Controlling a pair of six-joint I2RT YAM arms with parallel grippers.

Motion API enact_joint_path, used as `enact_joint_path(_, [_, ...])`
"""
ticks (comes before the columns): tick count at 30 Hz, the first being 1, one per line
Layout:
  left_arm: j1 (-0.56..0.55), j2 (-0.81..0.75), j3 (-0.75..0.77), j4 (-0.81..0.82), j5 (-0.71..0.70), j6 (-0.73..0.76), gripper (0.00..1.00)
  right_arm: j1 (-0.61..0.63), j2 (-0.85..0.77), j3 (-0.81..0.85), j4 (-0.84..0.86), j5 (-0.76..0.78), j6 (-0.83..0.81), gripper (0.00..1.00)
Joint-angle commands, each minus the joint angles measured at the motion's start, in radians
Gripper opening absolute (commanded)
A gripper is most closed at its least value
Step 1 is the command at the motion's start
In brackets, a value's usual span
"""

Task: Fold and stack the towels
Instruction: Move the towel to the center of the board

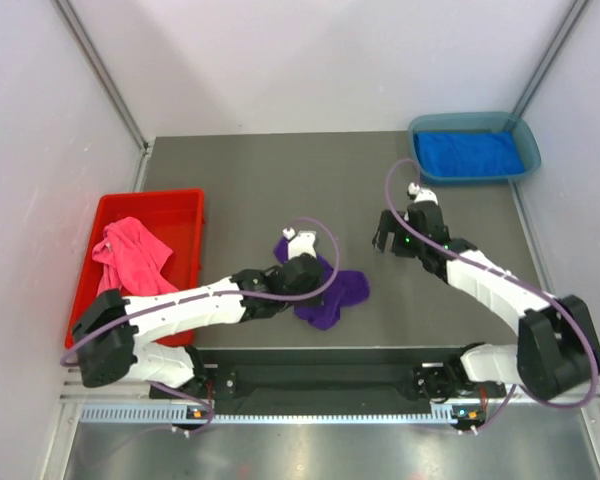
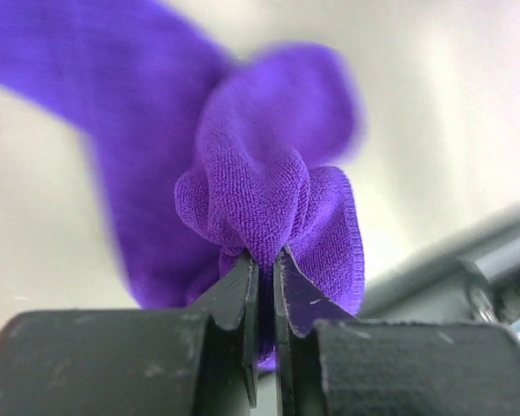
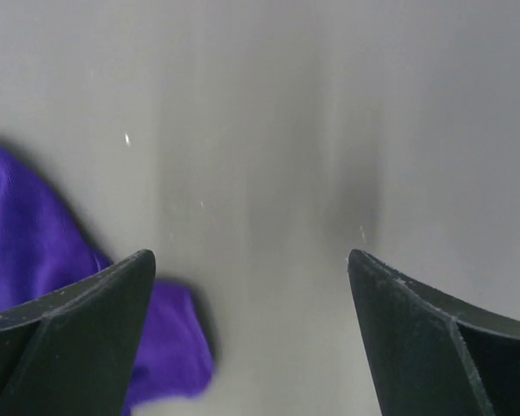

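A purple towel (image 1: 338, 292) lies crumpled on the dark table, near the front middle. My left gripper (image 1: 308, 280) is raised above the table, shut on a bunched fold of the purple towel (image 2: 260, 182), which is pinched between the jaws of the left gripper (image 2: 266, 256). My right gripper (image 1: 385, 242) hovers open to the right of it with nothing between its fingers. In the right wrist view the right gripper (image 3: 251, 260) is over bare table, with an end of the purple towel (image 3: 35, 234) at the left. A pink towel (image 1: 130, 255) lies in a heap. A royal blue towel (image 1: 468, 153) lies folded flat.
A red bin (image 1: 175, 205) at the left edge holds the pink towel. A teal tray (image 1: 520, 130) at the back right corner holds the royal blue towel. White walls close in the table on the left, back and right.
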Motion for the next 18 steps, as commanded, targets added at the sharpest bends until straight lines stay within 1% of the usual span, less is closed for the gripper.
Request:
enact_joint_path(1, [0.136,0.027,-0.016,-0.018,0.027,-0.042,0.0,-0.001,-0.104,-0.078,0.024,-0.004,0.048,0.9])
enact_joint_path(2, [0.161,0.034,-0.039,-0.005,0.064,-0.042,0.0,0.001,-0.13,-0.12,0.027,-0.015,0.056,0.89])
enact_joint_path(4, [0.204,0.037,-0.059,0.001,0.084,-0.042,0.0,0.027,-0.152,-0.154,0.029,-0.013,0.081,0.86])
enact_joint_path(5, [0.211,0.038,-0.076,0.005,0.098,-0.042,0.05,0.037,-0.17,-0.181,0.03,-0.012,0.09,0.82])
enact_joint_path(6, [0.214,0.038,-0.083,0.008,0.104,-0.041,0.06,0.05,-0.177,-0.194,0.041,-0.012,0.099,0.79])
enact_joint_path(7, [0.214,0.04,-0.088,0.012,0.112,-0.038,0.07,0.076,-0.183,-0.203,0.047,-0.01,0.114,0.74])
enact_joint_path(10, [0.214,0.047,-0.088,-0.008,0.127,-0.036,0.15,0.135,-0.186,-0.217,0.052,0.017,0.137,0.71])
enact_joint_path(11, [0.214,0.044,-0.085,-0.011,0.127,-0.032,0.24,0.146,-0.187,-0.226,0.055,0.022,0.144,0.71])
enact_joint_path(12, [0.214,0.041,-0.082,-0.021,0.128,-0.025,0.28,0.154,-0.189,-0.233,0.072,0.021,0.157,0.71])
enact_joint_path(14, [0.214,0.023,-0.048,-0.048,0.121,0.004,0.34,0.165,-0.201,-0.259,0.086,0.021,0.173,0.69])
enact_joint_path(15, [0.214,0.017,-0.033,-0.067,0.119,0.017,0.39,0.163,-0.203,-0.267,0.093,0.021,0.183,0.68])
enact_joint_path(18, [0.212,-0.003,0.036,-0.117,0.098,0.067,0.42,0.171,-0.22,-0.293,0.121,-0.025,0.199,0.64])
